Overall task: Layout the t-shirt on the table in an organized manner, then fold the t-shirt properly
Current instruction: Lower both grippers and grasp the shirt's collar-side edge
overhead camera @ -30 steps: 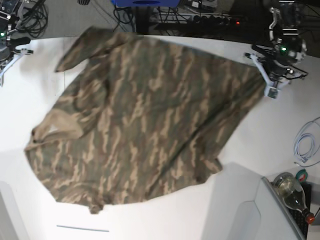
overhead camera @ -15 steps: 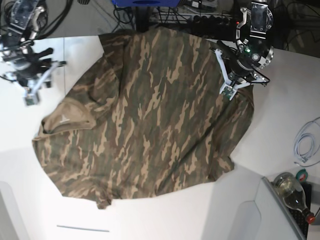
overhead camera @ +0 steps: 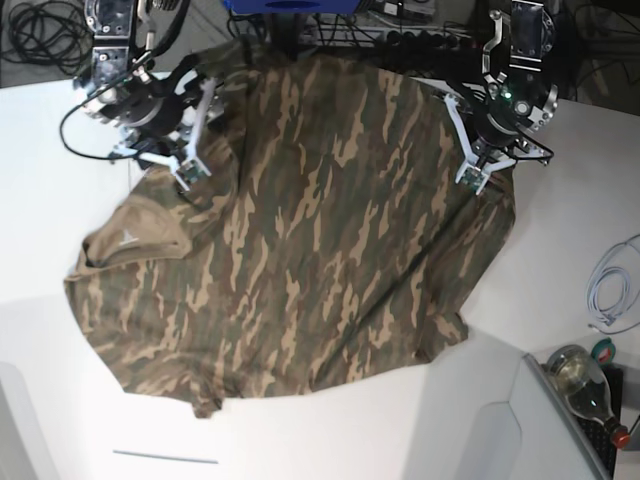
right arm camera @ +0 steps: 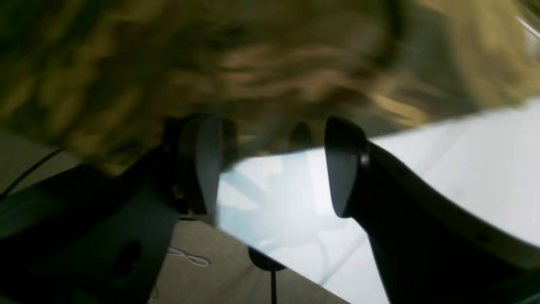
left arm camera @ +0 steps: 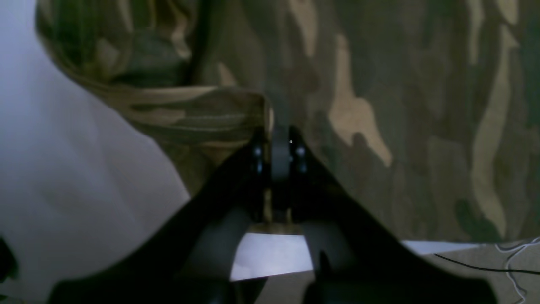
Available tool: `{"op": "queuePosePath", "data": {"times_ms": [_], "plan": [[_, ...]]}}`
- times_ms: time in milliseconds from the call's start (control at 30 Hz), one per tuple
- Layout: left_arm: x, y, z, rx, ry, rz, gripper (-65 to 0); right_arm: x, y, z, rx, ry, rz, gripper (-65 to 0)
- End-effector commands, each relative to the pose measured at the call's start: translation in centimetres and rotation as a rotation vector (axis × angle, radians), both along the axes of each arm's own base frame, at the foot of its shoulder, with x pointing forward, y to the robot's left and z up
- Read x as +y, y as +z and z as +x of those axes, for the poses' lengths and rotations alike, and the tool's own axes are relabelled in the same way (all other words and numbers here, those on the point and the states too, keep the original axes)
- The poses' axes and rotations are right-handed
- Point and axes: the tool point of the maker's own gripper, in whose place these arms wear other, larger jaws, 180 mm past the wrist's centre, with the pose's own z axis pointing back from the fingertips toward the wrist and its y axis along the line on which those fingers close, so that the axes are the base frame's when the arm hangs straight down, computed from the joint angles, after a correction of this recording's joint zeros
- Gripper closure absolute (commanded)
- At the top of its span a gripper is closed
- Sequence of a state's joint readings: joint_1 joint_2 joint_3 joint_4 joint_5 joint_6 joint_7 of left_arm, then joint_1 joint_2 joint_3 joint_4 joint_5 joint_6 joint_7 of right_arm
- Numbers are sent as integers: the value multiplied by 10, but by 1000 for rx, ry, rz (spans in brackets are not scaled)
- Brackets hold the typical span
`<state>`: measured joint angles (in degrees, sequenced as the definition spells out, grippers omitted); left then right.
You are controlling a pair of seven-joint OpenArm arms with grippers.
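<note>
The camouflage t-shirt (overhead camera: 310,230) lies spread over the white table (overhead camera: 50,190), with its tan neck label (overhead camera: 125,238) at the left. My left gripper (overhead camera: 470,180) sits on the shirt's right edge. In the left wrist view my left gripper (left arm camera: 278,145) is shut, with a fold of the t-shirt (left arm camera: 379,84) pinched between the jaws. My right gripper (overhead camera: 190,170) is at the shirt's back left part. In the right wrist view my right gripper (right arm camera: 274,164) is open, and the blurred t-shirt (right arm camera: 253,63) edge lies just beyond its fingertips (right arm camera: 206,169) over the table (right arm camera: 464,139).
A grey box corner (overhead camera: 490,420) stands at the front right. A glass bottle (overhead camera: 585,385) and a white cable (overhead camera: 610,290) lie at the right edge. Dark cables (overhead camera: 50,25) and a blue object (overhead camera: 290,5) are behind the table. A thin seam line (overhead camera: 165,457) runs at the front.
My right arm has swung in from the far left to the shirt's back left part. My left gripper has shifted slightly right along the shirt's right edge. The shirt has barely moved.
</note>
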<state>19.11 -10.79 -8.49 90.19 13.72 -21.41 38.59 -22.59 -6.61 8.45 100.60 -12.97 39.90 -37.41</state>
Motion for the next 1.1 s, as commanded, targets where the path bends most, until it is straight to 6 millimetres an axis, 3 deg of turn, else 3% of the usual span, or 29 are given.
{"op": "queuePosePath", "data": {"times_ms": [0, 133, 300, 533, 800, 833, 933, 967, 1067], "plan": [[2, 5, 3, -18, -4, 9, 0, 5, 14, 11, -57, 14, 13, -353], [1, 4, 2, -16, -7, 8, 0, 26, 27, 18, -101, 73, 36, -353], [1, 4, 2, -16, -7, 8, 0, 49, 15, 21, -72, 131, 65, -353], [1, 2, -5, -2, -7, 8, 0, 51, -7, 15, -3, 135, 73, -350], [1, 1, -5, -1, -7, 8, 0, 54, -20, 13, 37, 142, 78, -336], [1, 1, -5, -1, -7, 8, 0, 54, -20, 13, 40, 142, 78, -302], [1, 1, -5, -1, -7, 8, 0, 53, -19, 14, 34, 139, 77, -53], [1, 1, -5, -1, -7, 8, 0, 53, -19, 14, 32, 138, 76, 0], [1, 2, -5, -3, -5, 7, 0, 40, -8, 19, -2, 113, 54, -15]]}}
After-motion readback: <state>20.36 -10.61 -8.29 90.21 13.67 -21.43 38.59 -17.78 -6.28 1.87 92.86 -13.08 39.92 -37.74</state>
